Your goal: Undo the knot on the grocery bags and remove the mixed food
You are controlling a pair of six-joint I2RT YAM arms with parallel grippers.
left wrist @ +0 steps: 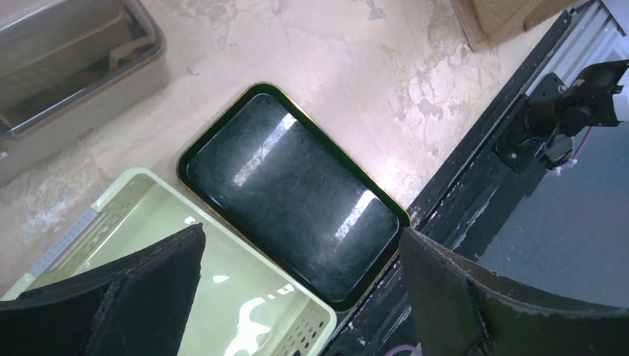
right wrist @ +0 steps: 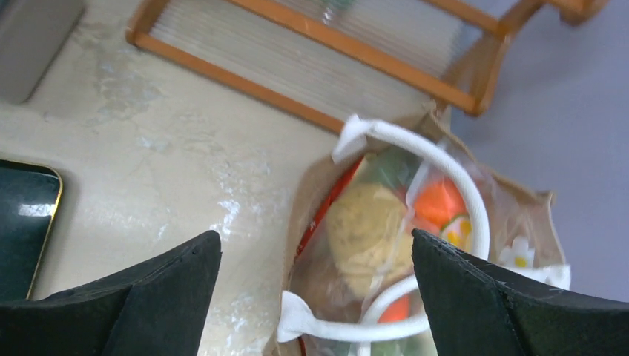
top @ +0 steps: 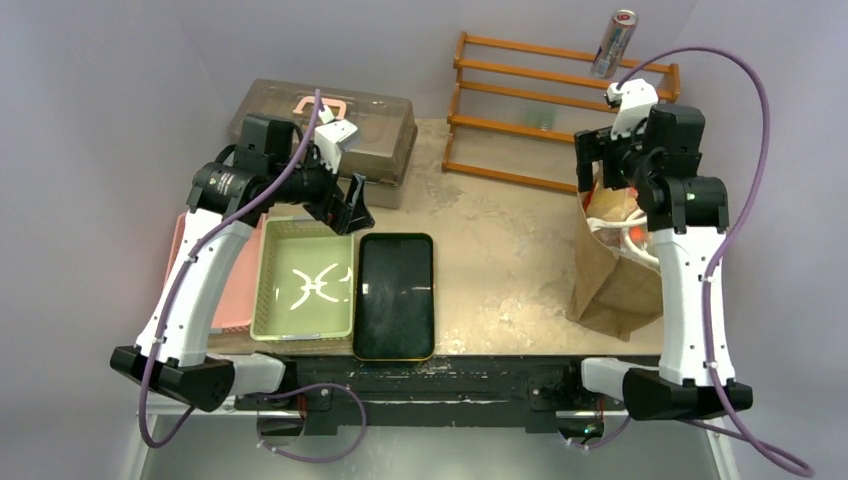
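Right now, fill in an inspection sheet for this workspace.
Surface: beige table, worn and scuffed; no spill seen.
Job's things: brown paper bag stands at the right with its white handles up; food in clear plastic sits inside, not yet taken out.
Clutter: green basket, black tray, pink tray, lidded case, wooden rack, drink can at the rack's top.
Grippers: left tool open by the black tray, holding nothing; right tool open above the bag, holding nothing.
Cables: left purple cable and right purple cable hang loose; no snag seen.
Surroundings: grey walls; black rail at the near edge.
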